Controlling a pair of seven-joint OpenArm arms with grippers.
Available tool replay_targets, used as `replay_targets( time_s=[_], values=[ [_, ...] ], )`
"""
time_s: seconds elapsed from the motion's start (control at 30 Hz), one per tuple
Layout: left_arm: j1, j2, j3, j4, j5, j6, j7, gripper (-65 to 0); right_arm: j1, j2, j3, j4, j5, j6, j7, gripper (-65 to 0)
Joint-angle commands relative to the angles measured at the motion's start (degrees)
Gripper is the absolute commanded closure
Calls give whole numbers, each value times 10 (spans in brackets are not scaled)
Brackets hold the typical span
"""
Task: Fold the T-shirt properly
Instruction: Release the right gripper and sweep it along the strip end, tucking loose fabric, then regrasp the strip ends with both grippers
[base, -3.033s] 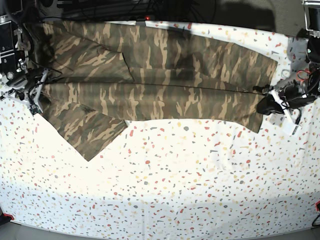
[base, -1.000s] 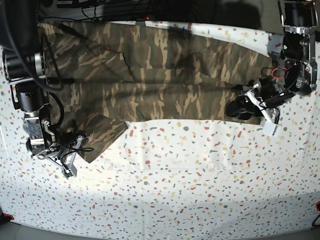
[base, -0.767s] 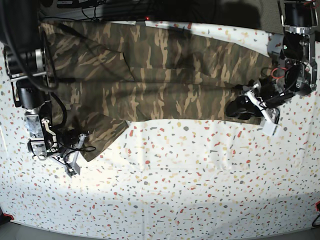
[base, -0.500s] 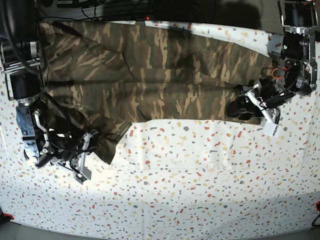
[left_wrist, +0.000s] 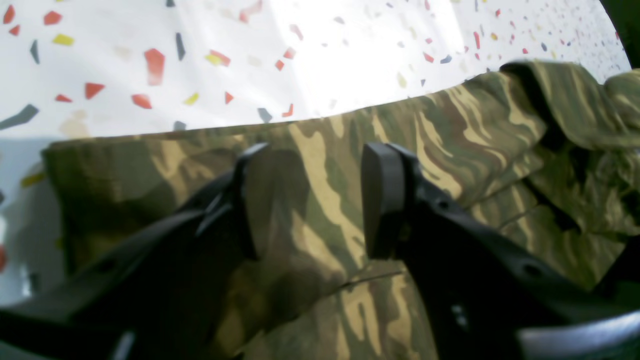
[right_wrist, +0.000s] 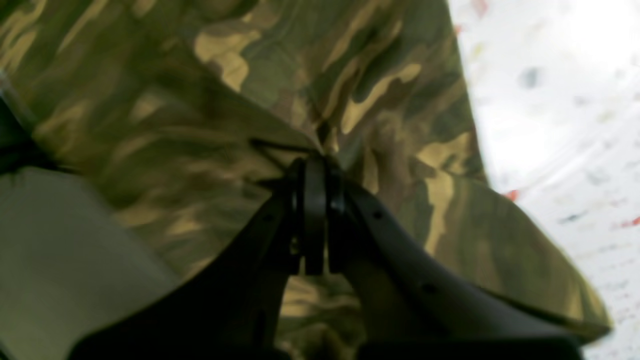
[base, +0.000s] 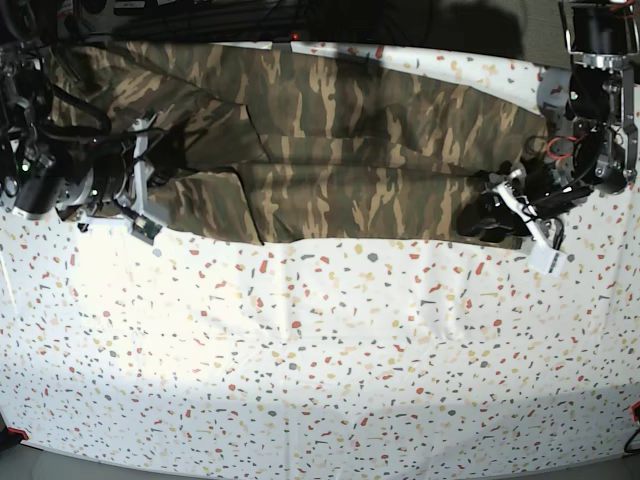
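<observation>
The camouflage T-shirt (base: 350, 130) lies spread across the back of the speckled white table (base: 350, 350). Its lower left sleeve is doubled up onto the body. My right gripper (base: 143, 180), at the left of the base view, is shut on that sleeve's cloth. The right wrist view shows the T-shirt (right_wrist: 350, 75) pinched between the closed tips of the right gripper (right_wrist: 314, 172). My left gripper (base: 482, 215) rests at the shirt's lower right corner. In the left wrist view the left gripper (left_wrist: 312, 200) stands open over the T-shirt (left_wrist: 475, 125), just inside its edge, holding nothing.
Dark cables and equipment (base: 200, 15) line the table's back edge. The left arm's upright link (base: 595, 90) stands at the far right. A white tag (base: 550, 258) hangs beside the left gripper. Bare speckled tabletop fills the front half.
My right gripper has carried the sleeve from the front left up and back onto the shirt body, so the sleeve no longer sticks out toward the front. The left arm has shifted a little sideways.
</observation>
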Motion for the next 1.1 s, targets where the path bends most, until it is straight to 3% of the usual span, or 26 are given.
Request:
replay_targets(
  time_s=[0.0, 0.3, 0.63, 1.07],
  values=[
    [-10, -9, -3, 11, -14, -3, -11, -279, -13, 11, 27, 27, 15, 1, 9, 0],
    [-20, -8, -3, 12, -14, -3, -11, -279, -192, 11, 213, 165, 91, 1, -19, 0],
    [-19, -9, -3, 12, -14, -3, -11, -279, -349, 11, 345, 236, 195, 1, -83, 0],
    [-19, -9, -3, 12, -14, -3, -11, -279, -484, 11, 485, 236, 192, 1, -85, 0]
  ],
)
